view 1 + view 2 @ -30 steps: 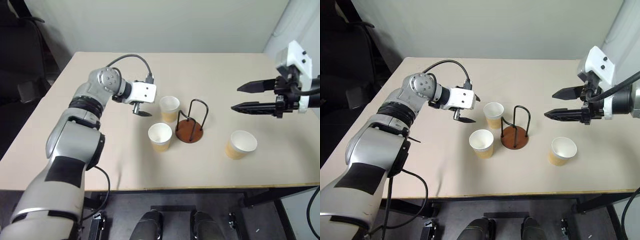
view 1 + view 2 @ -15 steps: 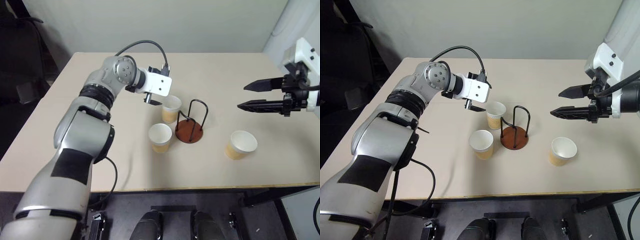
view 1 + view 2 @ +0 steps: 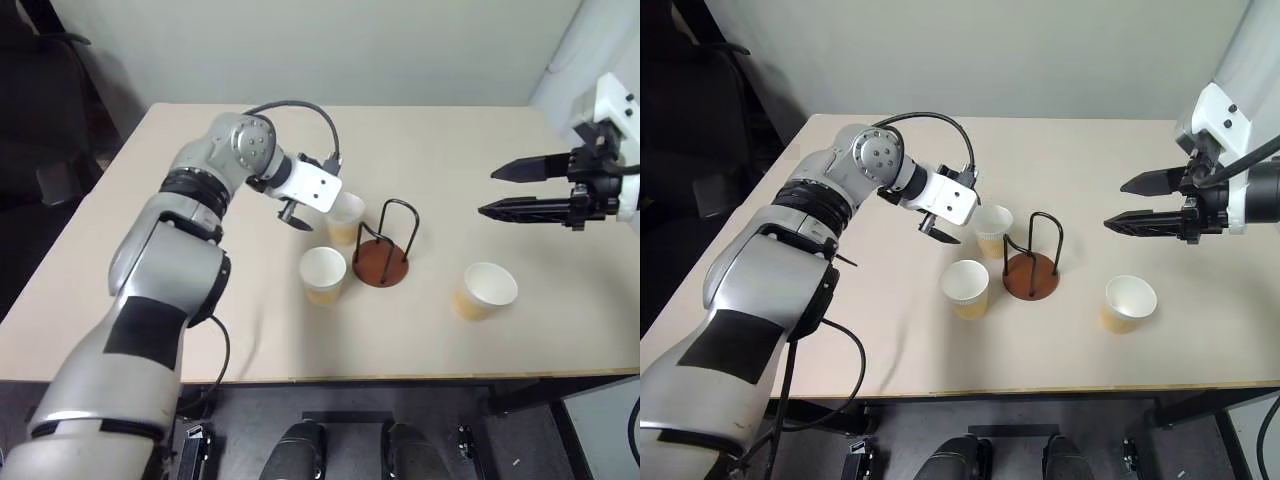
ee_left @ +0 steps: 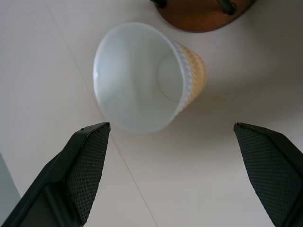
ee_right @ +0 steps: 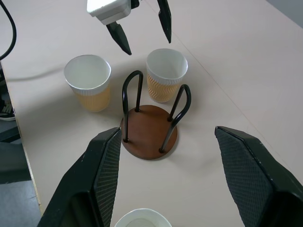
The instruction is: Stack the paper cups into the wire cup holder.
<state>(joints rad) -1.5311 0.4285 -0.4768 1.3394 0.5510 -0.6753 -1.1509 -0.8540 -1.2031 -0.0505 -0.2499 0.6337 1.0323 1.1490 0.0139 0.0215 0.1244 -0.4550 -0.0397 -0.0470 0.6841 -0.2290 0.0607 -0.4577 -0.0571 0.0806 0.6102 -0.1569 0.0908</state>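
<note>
No readable text, labels or numbers on cups, holder or arms, as far as visible.

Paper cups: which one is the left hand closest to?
The far cup behind the wire holder, directly beside the open left hand; the other two stand nearer the table's front edge.

Three paper cups stand on the table point(image 3: 880, 330): one point(image 3: 991, 229) just behind the holder's left side, one point(image 3: 965, 287) in front of it to the left, one point(image 3: 1128, 301) off to the right (all alike, tan with white rims). There is one wire cup holder point(image 3: 1033, 272), carrying two wire loops.
</note>
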